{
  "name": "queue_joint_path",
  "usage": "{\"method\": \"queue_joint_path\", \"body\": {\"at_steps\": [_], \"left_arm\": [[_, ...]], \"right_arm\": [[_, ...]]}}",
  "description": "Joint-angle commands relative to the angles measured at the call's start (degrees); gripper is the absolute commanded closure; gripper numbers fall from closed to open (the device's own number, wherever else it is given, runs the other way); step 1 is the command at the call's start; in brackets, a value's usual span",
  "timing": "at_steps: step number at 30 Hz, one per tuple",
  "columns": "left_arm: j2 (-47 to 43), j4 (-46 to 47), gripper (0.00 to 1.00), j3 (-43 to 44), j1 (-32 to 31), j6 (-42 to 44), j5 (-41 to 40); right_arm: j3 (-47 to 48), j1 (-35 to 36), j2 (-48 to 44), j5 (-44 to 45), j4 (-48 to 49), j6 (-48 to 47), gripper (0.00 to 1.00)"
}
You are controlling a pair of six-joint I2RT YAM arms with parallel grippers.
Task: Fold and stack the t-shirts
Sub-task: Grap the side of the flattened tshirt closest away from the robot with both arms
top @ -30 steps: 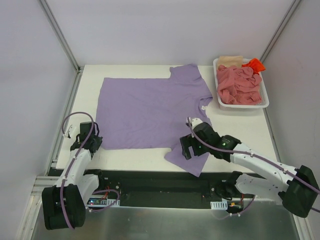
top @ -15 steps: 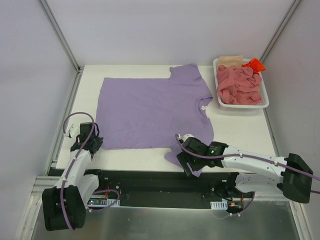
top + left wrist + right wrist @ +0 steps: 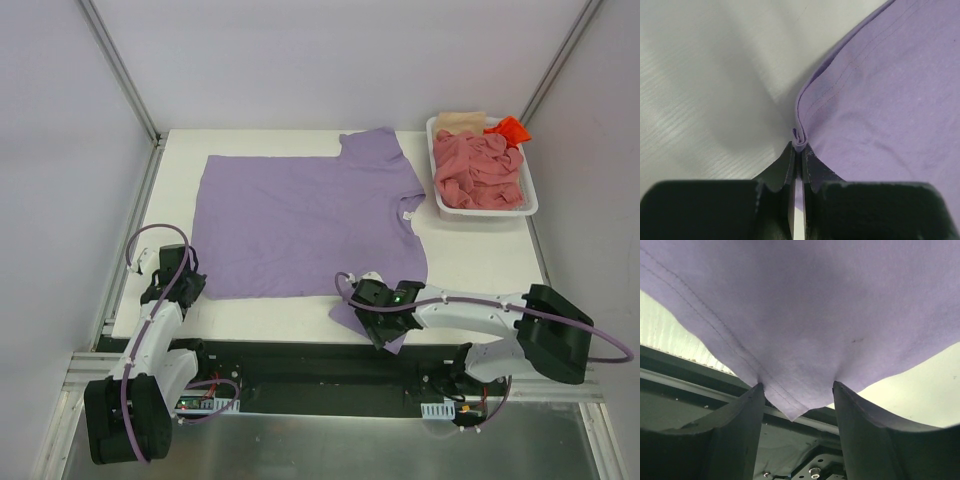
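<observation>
the white basket (image 3: 532, 205) sits at the bench's (image 3: 480, 260) far right corner. a crumpled salmon-pink t-shirt (image 3: 478, 175) fills it, with a beige t-shirt (image 3: 460, 120) and an orange-red t-shirt (image 3: 508, 128) bunched at its far end. just left of it the lavender t-shirt (image 3: 300, 215) lies spread flat. the left hand (image 3: 798, 150) is pinched tight on this shirt's near-left hem corner. the right hand (image 3: 798, 385) stands wide at the near bench edge, the near sleeve's corner in its gap, unclamped.

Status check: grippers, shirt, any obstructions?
Left gripper shut on lavender t-shirt hem corner. Right gripper open, straddling its near sleeve tip. Shirt spread flat, unfolded. Nothing on it; basket stands apart.
</observation>
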Motion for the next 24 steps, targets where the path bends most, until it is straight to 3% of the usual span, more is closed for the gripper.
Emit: {"method": "queue_joint_path", "body": {"at_steps": [1, 4, 8, 12, 16, 21, 24], "left_arm": [[-0.5, 0.2, 1.00, -0.1, 0.2, 1.2, 0.5], [-0.4, 0.2, 1.00, 0.0, 0.2, 1.6, 0.5], [-0.6, 0.2, 1.00, 0.2, 0.2, 2.1, 0.2], [-1.1, 0.2, 1.00, 0.0, 0.2, 2.4, 0.4], [-1.3, 0.1, 1.00, 0.0, 0.2, 2.4, 0.5], [-2.0, -0.2, 1.00, 0.6, 0.2, 3.4, 1.7], [-3.7, -7.6, 1.00, 3.1, 0.2, 1.0, 0.6]], "right_arm": [[2.9, 0.2, 3.6, 3.1, 0.3, 0.6, 0.45], [3.2, 0.1, 6.4, 3.9, 0.5, 0.6, 0.62], [3.4, 0.0, 8.0, 4.3, 0.9, 0.6, 0.67], [2.5, -0.6, 7.8, 3.4, 2.5, 0.5, 0.80], [1.1, -2.3, 6.6, 0.7, 4.7, 0.0, 1.00], [1.1, -2.5, 1.9, -0.4, 3.4, -1.4, 1.00], [1.4, -2.5, -2.3, -3.8, 0.5, -1.9, 1.00]]}}
